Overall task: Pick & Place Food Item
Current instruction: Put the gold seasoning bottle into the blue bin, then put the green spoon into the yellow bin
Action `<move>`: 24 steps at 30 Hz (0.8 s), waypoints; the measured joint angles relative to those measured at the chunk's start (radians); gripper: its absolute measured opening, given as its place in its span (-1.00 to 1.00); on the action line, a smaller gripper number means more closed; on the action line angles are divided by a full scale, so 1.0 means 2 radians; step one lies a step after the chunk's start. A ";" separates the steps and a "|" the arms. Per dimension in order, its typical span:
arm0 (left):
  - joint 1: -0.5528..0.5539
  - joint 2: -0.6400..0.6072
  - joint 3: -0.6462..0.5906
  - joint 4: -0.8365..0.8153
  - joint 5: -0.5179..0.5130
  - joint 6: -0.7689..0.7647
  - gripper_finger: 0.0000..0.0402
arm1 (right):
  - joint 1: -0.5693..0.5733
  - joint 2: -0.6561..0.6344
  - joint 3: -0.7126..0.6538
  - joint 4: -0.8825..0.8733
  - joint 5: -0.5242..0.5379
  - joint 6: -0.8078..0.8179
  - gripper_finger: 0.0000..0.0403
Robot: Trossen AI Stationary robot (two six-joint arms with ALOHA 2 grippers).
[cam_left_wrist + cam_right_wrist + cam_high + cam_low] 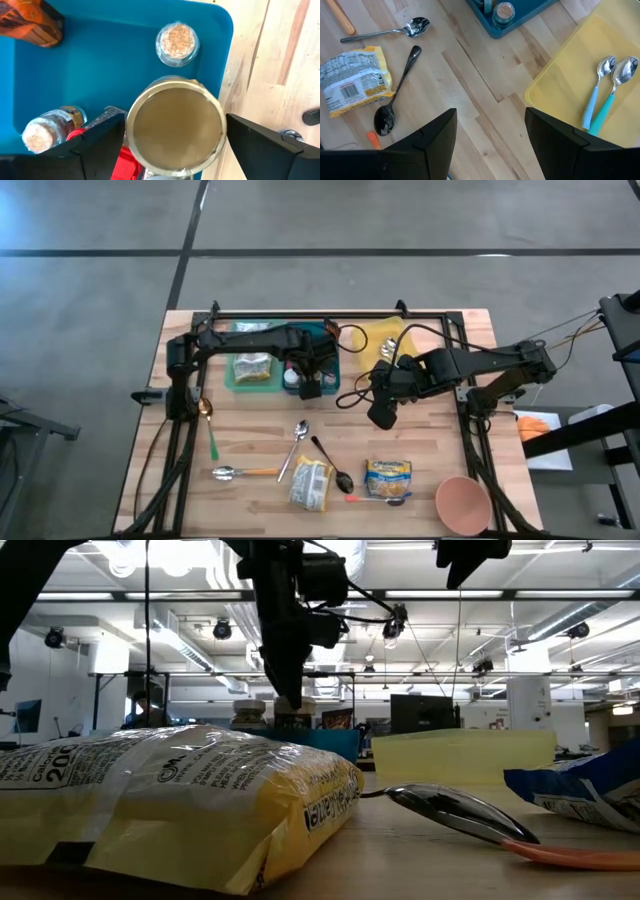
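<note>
Tin [175, 127] with a round, dull gold lid sits in the blue tray [100, 65], at the middle of its front edge, and the left gripper [310, 385] hangs right over it. In the left wrist view the two dark fingers [95, 137] stand one to each side of the lid, spread about as wide as the lid, and the jaws are open and grip nothing. Beside the tin in the same tray stands a small jar [176, 44] of pale grains, a second jar [47, 127] lies toward the tray's other side, and an orange packet [35, 25] sits in the far corner. A pale bag [252, 368] lies in a green tray just left of the blue one in the high view.

Just right of the blue tray is a yellow tray [570, 85] holding two spoons with teal handles [605, 92]. The right gripper [383, 415] hovers over bare wood near the blue tray's right corner, its fingers parted and empty.

Farther from the blue tray, toward the table's front edge, lie a yellow noodle packet [310, 483], a blue snack bag [388, 473], a black spoon [395, 97], a silver spoon [395, 31], an orange-handled spoon [240, 472] and a pink bowl [462, 502].
</note>
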 joint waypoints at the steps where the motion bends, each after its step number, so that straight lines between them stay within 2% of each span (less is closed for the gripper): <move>1: 0.000 0.000 0.002 -0.005 -0.001 0.000 0.71 | 0.000 0.000 0.000 0.000 0.000 0.000 0.14; 12: 0.002 -0.001 0.036 -0.087 -0.024 0.000 0.71 | 0.000 0.000 0.000 0.001 0.000 -0.001 0.14; 24: 0.002 -0.041 0.102 -0.113 -0.024 -0.011 0.72 | 0.000 0.000 0.000 0.005 0.013 0.020 0.14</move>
